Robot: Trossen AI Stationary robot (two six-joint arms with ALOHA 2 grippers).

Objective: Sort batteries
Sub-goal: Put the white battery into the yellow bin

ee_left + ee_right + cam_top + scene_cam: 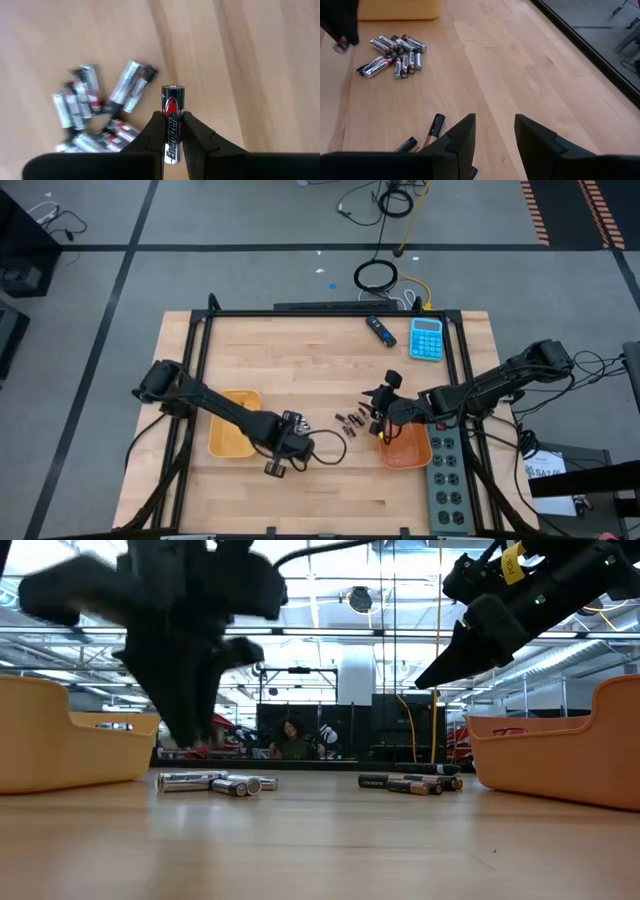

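Wooden planks make up the surface point(300, 360), framed by a black rail, and little sorting appears finished on it. At about nine o'clock an orange tray point(232, 437) is seen; whether any cells lie in it cannot be told. Just toward the centre from it, the left hand point(173, 150) is clamped together on one silver battery point(172, 122), whose label reads "Energizer". Beside it, a heap of silver batteries point(394, 55) is left unsorted on the wood. Near the centre, a smaller cluster of dark batteries point(412, 782) also awaits handling, one with a copper-coloured end; its print cannot be read. At about four o'clock a second orange tray point(405, 452) is placed, and over its far edge the right hand point(494, 137) is held with its fingers apart and nothing between them. At one o'clock a blue calculator point(427, 338) and a dark stick point(379, 329) are set aside. Most of the work is judged to remain.
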